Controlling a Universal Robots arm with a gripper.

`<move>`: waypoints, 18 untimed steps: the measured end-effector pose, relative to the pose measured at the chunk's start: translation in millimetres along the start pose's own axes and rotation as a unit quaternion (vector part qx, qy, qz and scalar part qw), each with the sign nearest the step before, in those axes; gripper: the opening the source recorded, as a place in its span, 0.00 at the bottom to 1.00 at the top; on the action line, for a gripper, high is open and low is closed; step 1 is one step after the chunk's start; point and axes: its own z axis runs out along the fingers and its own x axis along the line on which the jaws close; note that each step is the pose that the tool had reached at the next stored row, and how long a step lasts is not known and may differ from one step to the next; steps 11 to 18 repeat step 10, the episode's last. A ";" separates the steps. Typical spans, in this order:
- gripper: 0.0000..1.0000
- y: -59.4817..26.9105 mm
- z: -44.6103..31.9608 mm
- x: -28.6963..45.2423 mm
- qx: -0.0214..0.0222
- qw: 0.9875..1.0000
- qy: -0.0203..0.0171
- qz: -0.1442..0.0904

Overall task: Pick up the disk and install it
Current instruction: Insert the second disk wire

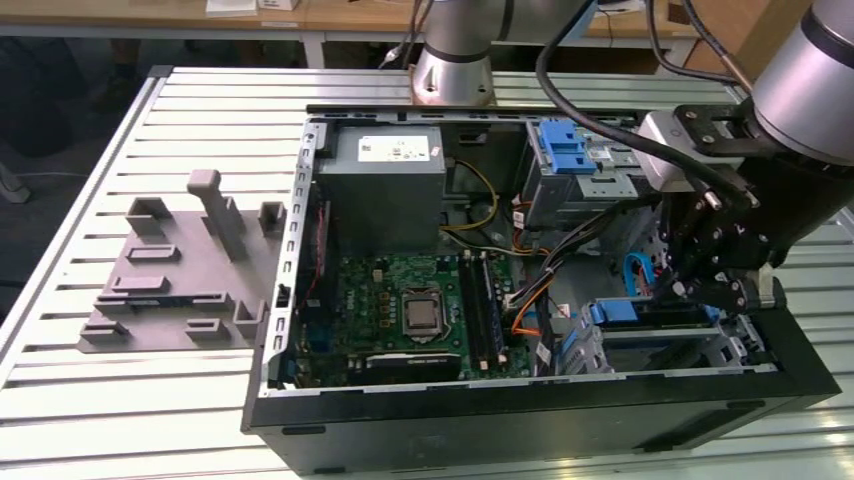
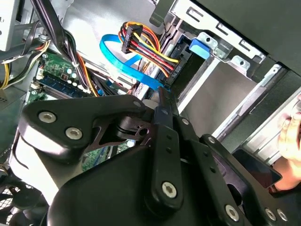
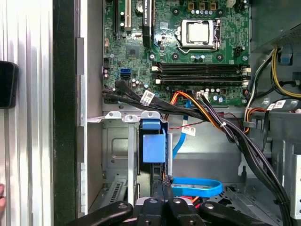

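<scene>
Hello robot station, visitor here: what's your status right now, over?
Pincer down inside the computer case, at the drive bay. Disk standing edge-on in the bay. Blue cable and wire bundle close alongside.

Computer case (image 1: pixel 534 410) lies open on slatted table (image 1: pixel 80 400); fixture block (image 1: pixel 180 275) at exterior view's left

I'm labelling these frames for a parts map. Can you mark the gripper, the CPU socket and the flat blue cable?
gripper (image 1: pixel 705 290), exterior view: between its dark fingertips, low in the drive bay.
CPU socket (image 3: pixel 199 32), first wrist view: centre of its silver plate.
flat blue cable (image 3: pixel 197 187), first wrist view: middle of its loop.
</scene>
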 end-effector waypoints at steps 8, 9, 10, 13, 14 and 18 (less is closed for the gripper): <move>0.11 -0.1 -2.8 -0.2 0.000 1.000 0.004 0.000; 0.11 -0.1 -3.0 -0.2 0.000 1.000 0.005 0.000; 0.11 -0.1 -3.0 -0.2 0.000 1.000 0.005 0.000; 0.11 -0.1 -3.0 -0.2 0.000 1.000 0.005 0.000; 0.11 -0.1 -3.0 -0.2 0.000 1.000 0.005 0.000; 0.11 -0.1 -3.0 -0.2 0.000 1.000 0.005 0.000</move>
